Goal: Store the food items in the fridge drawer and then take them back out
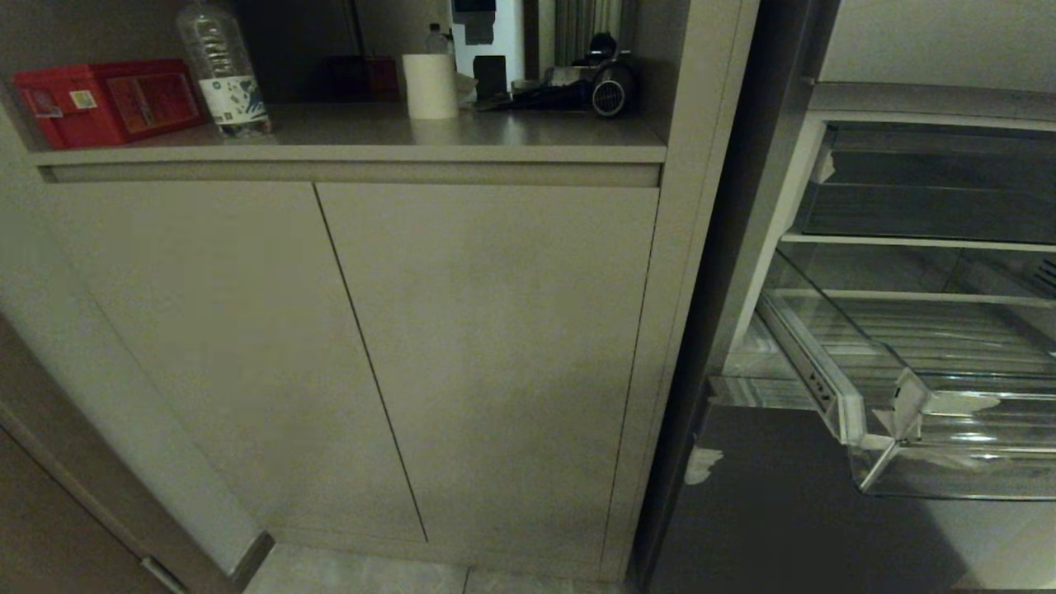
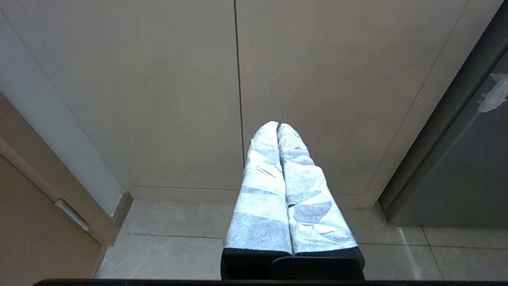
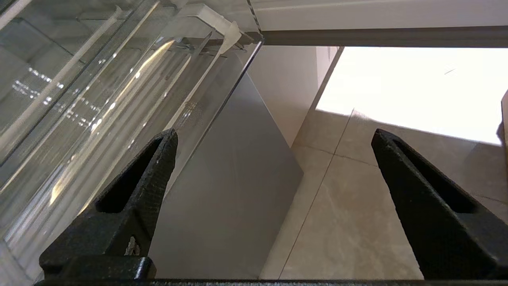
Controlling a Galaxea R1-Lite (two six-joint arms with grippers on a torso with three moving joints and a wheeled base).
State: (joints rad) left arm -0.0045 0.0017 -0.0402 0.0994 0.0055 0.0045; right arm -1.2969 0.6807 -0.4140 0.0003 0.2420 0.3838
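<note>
The fridge drawer (image 1: pixel 973 470), a deep clear-plastic bin with a ribbed floor and white sticker scraps on its front, stands pulled out of the open fridge at the right. No food items show in any view. Neither arm appears in the head view. My right gripper (image 3: pixel 274 133) is open with nothing between its black fingers (image 3: pixel 154 167). It hangs low beside the fridge drawer (image 3: pixel 99 99), over the grey lower fridge door (image 3: pixel 230 190) and the floor. My left gripper (image 2: pixel 278 125), its fingers wrapped in white, is shut and empty, parked facing the cabinet doors.
A beige cabinet (image 1: pixel 487 346) with two doors stands left of the fridge. Its counter (image 1: pixel 371 132) holds a red box (image 1: pixel 107 99), a clear water bottle (image 1: pixel 223 70), a white roll (image 1: pixel 429 87) and dark clutter. A darker tray (image 1: pixel 932 194) sits above the drawer. Tiled floor (image 3: pixel 357 222) lies below.
</note>
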